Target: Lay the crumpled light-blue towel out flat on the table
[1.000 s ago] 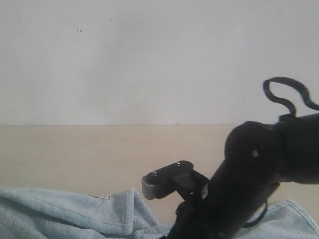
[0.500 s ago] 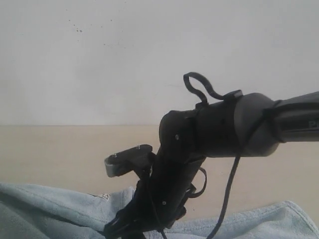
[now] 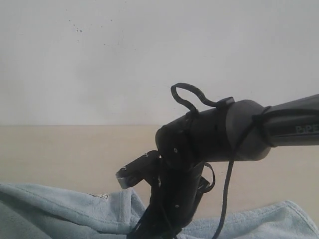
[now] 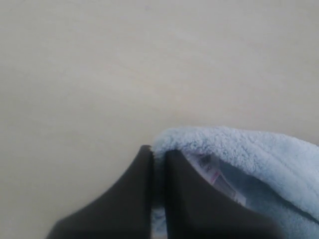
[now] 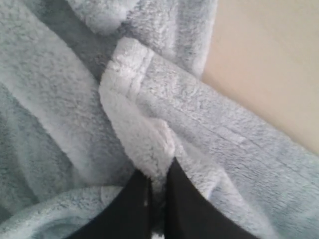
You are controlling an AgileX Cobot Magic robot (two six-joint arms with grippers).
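Table (image 3: 70,149): pale beige, under a white wall (image 3: 149,59)
Towel (image 3: 55,216): crumpled along lower edge of exterior view
Left gripper (image 4: 158,162): nearly closed, seemingly pinching towel hem
Right gripper (image 5: 158,181): clamped on a raised fold

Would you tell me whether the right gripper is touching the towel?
Touching. The right wrist view shows the right gripper shut on a fold of the towel, fleece pinched between its jaws.

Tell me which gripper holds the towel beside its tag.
The left gripper: the tag lies by its fingers; the right gripper pinches plain towel.
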